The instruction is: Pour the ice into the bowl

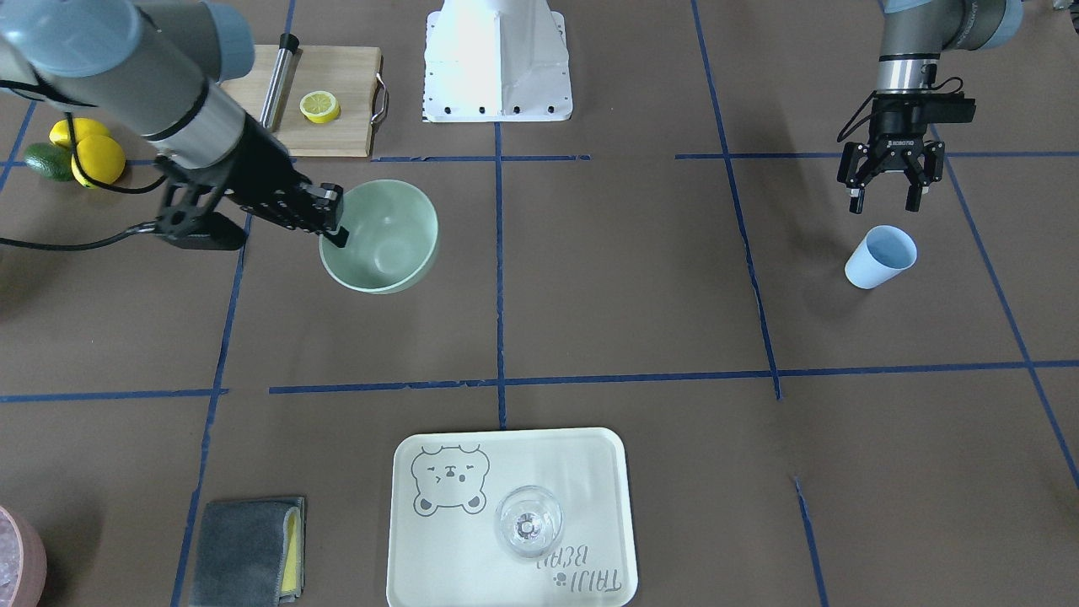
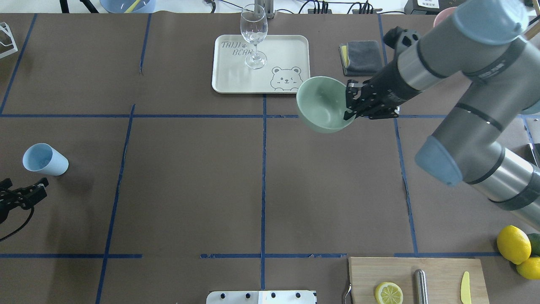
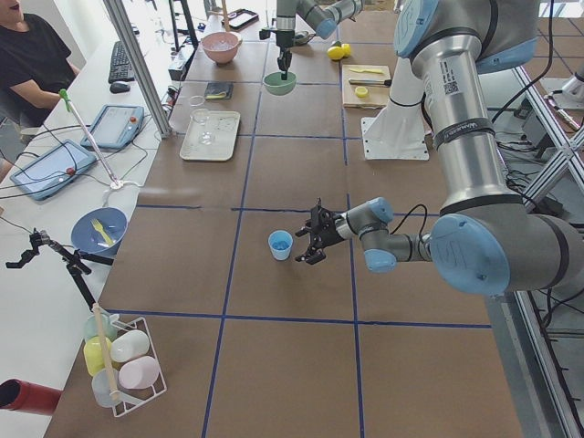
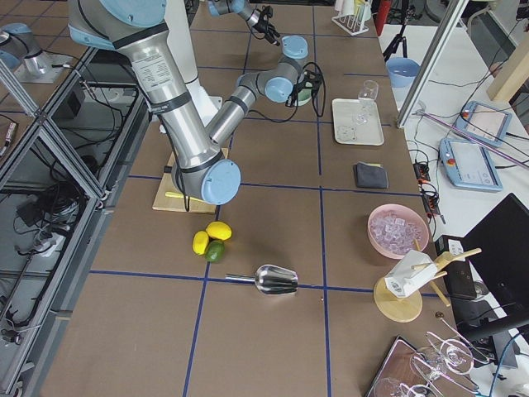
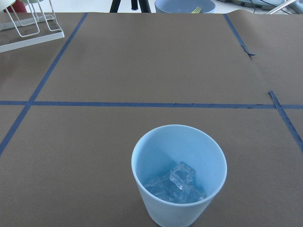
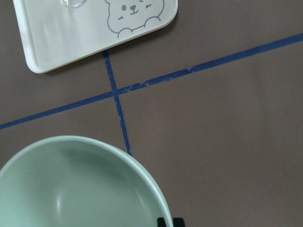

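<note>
The pale mint-green round bowl [image 2: 321, 101] is pinched at its rim by the right claw [image 2: 350, 113] just beside the cream bear-printed tray [image 2: 219, 63], clear ice cubes [image 5: 177, 182] are seen in a light blue cup [image 1: 881, 257] well apart from it, the left claw [image 1: 885, 202] spread empty; the bowl could be dropped from so thin a pinch.

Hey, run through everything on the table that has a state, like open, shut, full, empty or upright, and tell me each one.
bowl: empty, gripped at its rim.
right gripper: shut on the bowl's rim.
left gripper: open, beside the cup, apart from it.
cup: upright, holding ice.
ice: in the cup, not yet poured.
wine glass: upright on the tray, empty.
</note>
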Robot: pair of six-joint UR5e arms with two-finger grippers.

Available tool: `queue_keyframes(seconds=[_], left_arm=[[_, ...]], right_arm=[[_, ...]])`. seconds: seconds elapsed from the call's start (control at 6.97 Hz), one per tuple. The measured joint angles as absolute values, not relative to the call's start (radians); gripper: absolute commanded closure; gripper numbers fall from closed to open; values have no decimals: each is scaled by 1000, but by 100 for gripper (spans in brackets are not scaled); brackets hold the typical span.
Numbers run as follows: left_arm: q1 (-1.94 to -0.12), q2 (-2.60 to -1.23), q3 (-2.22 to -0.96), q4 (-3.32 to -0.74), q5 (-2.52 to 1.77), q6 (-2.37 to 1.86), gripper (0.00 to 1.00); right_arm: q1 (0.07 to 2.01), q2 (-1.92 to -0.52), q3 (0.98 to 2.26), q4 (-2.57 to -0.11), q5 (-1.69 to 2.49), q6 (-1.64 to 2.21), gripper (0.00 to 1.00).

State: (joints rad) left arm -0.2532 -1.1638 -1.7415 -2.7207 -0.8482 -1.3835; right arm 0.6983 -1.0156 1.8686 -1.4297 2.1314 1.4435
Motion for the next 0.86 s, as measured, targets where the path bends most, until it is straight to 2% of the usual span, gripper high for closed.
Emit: queue_keyframes(seconds=[0.57, 0.86], left_arm=[[-253, -1223, -1676, -2750, -781, -1383, 0], [-260, -1273, -1576, -2826, -762, -1379, 1]], right_arm=[[542, -860, 1778, -1509, 1982, 1451, 100], [498, -760, 1655, -1512, 1951, 1452, 100]])
